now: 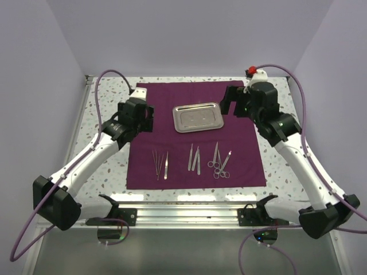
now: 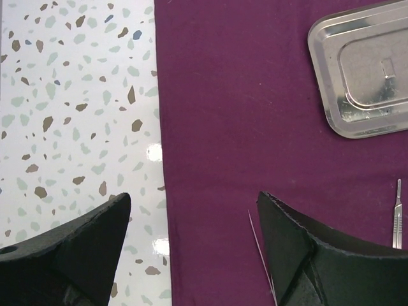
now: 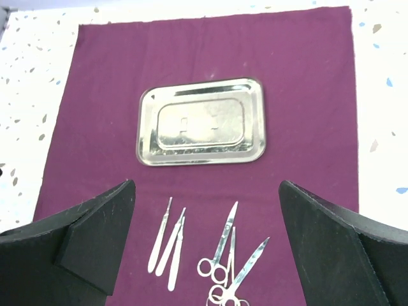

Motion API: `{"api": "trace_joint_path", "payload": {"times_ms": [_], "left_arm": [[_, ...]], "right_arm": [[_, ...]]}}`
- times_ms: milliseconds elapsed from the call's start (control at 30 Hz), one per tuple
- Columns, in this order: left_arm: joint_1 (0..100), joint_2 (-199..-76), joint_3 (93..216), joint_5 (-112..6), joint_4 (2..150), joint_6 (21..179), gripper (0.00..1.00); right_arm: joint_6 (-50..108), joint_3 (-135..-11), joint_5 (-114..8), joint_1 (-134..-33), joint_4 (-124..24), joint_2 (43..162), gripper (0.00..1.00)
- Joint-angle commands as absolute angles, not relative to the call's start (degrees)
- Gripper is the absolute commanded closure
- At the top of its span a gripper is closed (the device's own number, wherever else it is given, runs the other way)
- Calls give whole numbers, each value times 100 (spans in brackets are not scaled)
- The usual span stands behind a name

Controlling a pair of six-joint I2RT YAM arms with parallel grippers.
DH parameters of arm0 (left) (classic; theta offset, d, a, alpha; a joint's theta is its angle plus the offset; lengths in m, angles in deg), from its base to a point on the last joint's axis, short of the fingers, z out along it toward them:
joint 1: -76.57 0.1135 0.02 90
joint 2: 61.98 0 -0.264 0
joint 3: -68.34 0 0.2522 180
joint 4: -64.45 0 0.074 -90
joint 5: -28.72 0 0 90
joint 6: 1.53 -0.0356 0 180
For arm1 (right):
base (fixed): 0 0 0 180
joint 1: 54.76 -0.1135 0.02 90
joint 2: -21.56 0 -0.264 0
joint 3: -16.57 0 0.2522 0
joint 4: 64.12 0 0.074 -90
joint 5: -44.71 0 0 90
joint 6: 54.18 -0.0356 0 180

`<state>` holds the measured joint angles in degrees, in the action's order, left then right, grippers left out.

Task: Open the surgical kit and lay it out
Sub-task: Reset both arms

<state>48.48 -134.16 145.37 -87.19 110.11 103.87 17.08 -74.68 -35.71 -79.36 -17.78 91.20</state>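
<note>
Across the speckled tabletop (image 2: pixel 76 95) lies a dark purple-maroon cloth wrap (image 1: pixel 241 143), spread flat as backing, bearing a shiny rectangular steel tray (image 1: pixel 198 117) far-centre and thin silver instruments (image 1: pixel 192 160) ranked nearside for picking, with left gripper (image 2: pixel 192 197) and right gripper (image 3: pixel 207 185) both released and empty.

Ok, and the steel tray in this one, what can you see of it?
The steel tray is a small, shallow rectangle with rounded corners, a rim all round and a stepped inner panel, in shiny, mirror-like metal. Nothing lies in it. It sits flat, long side running left to right, on the far middle of the purple cloth. Only the cloth touches it; the row of instruments lies apart from it, toward the cloth's near edge.
</note>
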Motion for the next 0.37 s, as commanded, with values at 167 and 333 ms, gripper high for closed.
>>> {"api": "trace_joint_path", "payload": {"times_ms": [167,333], "left_arm": [[4915,-13642,14925,-8809,10783,10437,16],[4915,-13625,14881,-8914,10853,10508,15]], "right_arm": [[1956,-7014,-2886,-7955,-1942,8572,2],[1860,-7048,-2658,-7954,-1811,8659,2]]}}
